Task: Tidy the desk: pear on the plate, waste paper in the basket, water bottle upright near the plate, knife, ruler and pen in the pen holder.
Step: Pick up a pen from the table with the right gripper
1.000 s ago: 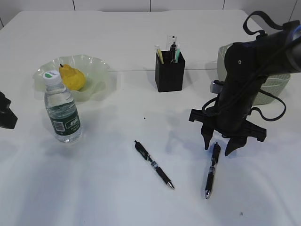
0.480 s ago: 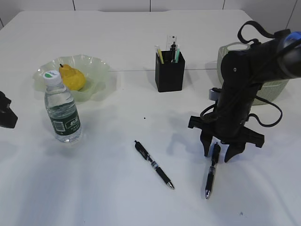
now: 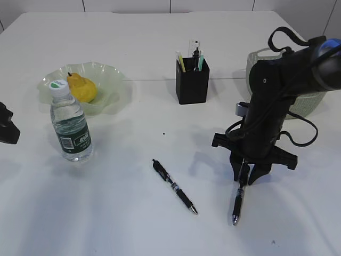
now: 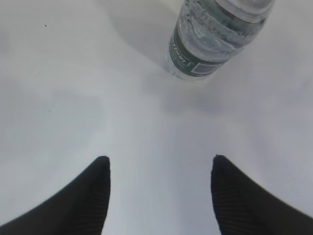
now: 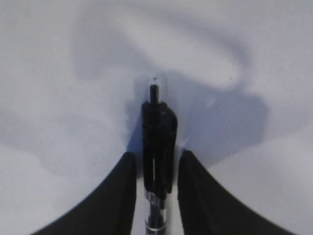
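White and plain, the desk (image 3: 160, 42) fills the exterior view, with pale wall panels along its far edge. At the left, the pear (image 3: 82, 88) lies on the green ruffled plate (image 3: 109, 74), and the water bottle (image 3: 70, 125) stands upright just in front of the plate, white cap on top. The black pen holder (image 3: 192, 82) sits near the middle at the back, with a clear ruler (image 3: 195, 45) and several pens standing in it. The grey-green basket (image 3: 309, 98) is at the far right, partly hidden behind the right arm; its contents cannot be made out.

Two black pens lie on the desk in front. One pen (image 3: 174, 186) lies slanted near the centre, apart from both arms. The other pen (image 3: 240, 196) lies to its right, with its upper end between the fingers of the right gripper (image 3: 249, 178), which reaches straight down to the desk. In the right wrist view the fingers (image 5: 120, 196) stand close on both sides of the barrel, not yet clamped on it.

The left gripper (image 4: 159, 188) is spread wide with nothing between its fingers, hovering over bare desk near the bottle's base.
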You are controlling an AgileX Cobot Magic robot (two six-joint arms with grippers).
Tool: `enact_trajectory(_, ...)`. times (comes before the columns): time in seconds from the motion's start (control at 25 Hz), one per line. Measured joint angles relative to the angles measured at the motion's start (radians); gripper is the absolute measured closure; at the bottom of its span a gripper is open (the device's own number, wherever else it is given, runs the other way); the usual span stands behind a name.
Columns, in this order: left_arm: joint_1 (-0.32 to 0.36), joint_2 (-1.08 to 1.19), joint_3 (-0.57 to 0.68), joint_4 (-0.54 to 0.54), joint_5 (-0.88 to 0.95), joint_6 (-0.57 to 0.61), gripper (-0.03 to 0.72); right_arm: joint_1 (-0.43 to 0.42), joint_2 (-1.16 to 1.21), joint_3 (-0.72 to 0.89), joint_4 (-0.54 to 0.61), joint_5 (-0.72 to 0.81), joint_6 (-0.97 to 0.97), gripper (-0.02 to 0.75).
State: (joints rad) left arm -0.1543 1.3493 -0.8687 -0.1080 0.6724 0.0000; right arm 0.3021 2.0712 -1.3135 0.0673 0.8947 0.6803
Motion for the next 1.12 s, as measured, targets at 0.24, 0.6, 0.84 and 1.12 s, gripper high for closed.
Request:
enact_trajectory(0.24,0.000,0.000,0.000,0.000,-0.001,0.000,0.232,0.000,0.008,0.000,0.000,0.000,0.000,0.580)
enact_trajectory(0.6,0.000,0.000,0.000,0.000,-0.002,0.000,0.232,0.000,0.008,-0.006,0.000,0.002,0.000,0.633)
enact_trajectory(0.84,0.000,0.000,0.000,0.000,-0.002,0.000,0.232,0.000,0.008,-0.006,0.000,0.003,-0.003,0.633)
enact_trajectory(1.12,0.000,0.000,0.000,0.000,-0.004,0.000,0.232,0.000,-0.022,-0.069,0.000,0.014,-0.031,0.634)
